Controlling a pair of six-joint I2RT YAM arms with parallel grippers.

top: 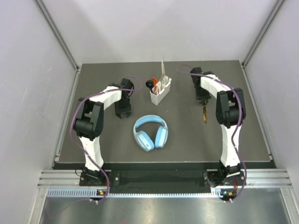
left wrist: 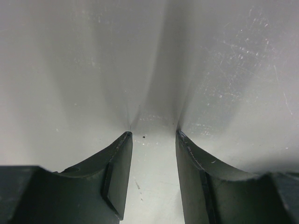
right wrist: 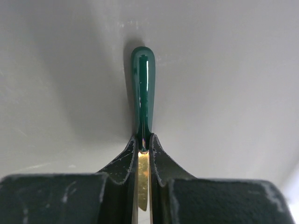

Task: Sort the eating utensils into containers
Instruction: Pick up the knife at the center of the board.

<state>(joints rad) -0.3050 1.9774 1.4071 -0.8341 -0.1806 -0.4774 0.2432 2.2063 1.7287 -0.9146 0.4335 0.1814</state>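
Squarely, green-handled utensil [right wrist: 142, 88] within right tool [right wrist: 142, 141]

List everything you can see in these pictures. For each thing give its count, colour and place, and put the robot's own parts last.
caddy: one, white, far middle of the table
black scoop spoon: one, black, standing in the caddy
orange-red spoon: one, orange-red, standing in the caddy
pale tall handle: one, beige, tallest piece in the caddy; other pieces there are too small to count
green-handled utensil: one, dark green handle with a gold metal part, clamped right of the caddy
headphones: one pair, light blue, near middle of the table
table: one, dark grey
left gripper: one, black, open and empty, left of the caddy
right gripper: one, black, shut on the green-handled utensil
left arm, right arm: two, white with black joints, near edge
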